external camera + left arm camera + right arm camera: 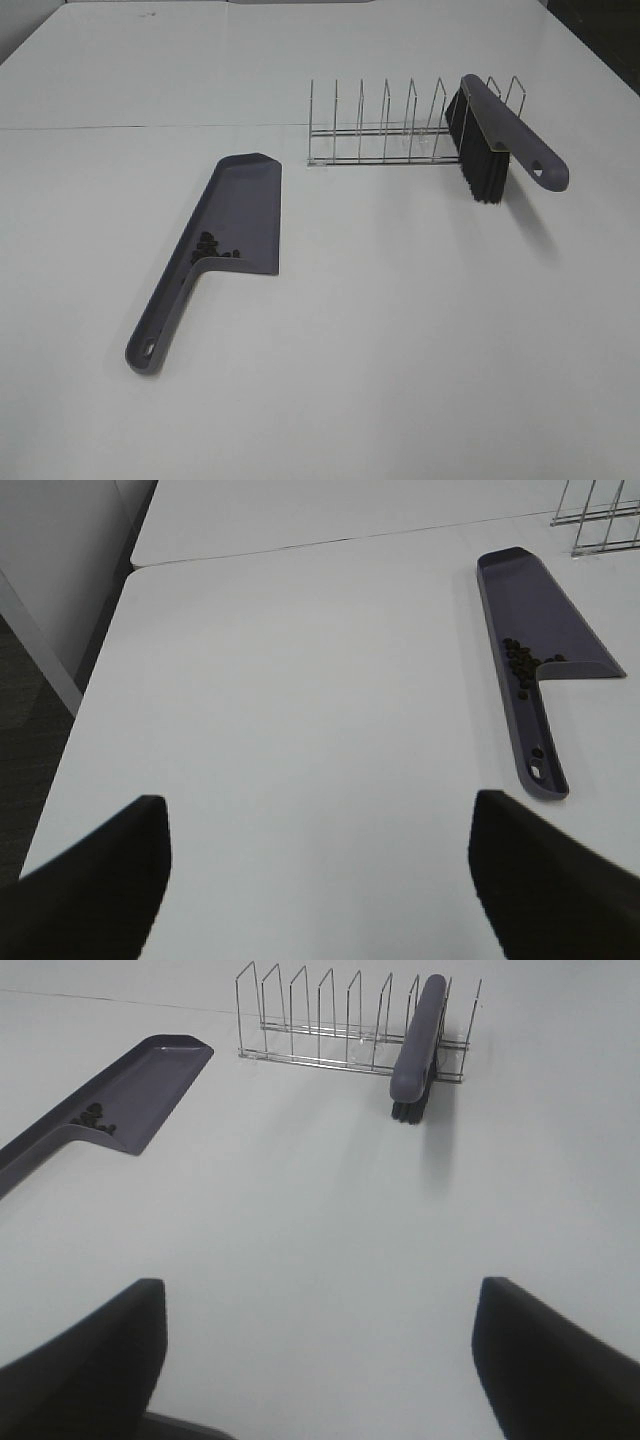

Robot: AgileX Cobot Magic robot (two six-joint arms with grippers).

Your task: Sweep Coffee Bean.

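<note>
Fingers of your left gripper and right gripper stand wide, holding nothing. Coffee beans lie inside the dustpan on the worktop; the brush rests in the wire rack.

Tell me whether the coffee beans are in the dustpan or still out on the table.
In the dustpan. The coffee beans lie clustered inside the dustpan, by its rear wall near the handle; no loose beans show on the table.

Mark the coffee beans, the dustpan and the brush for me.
coffee beans (520, 664), left wrist view, middle of the cluster in the pan.
dustpan (250, 205), exterior high view, bare floor of the pan.
brush (512, 130), exterior high view, middle of its handle.
</note>
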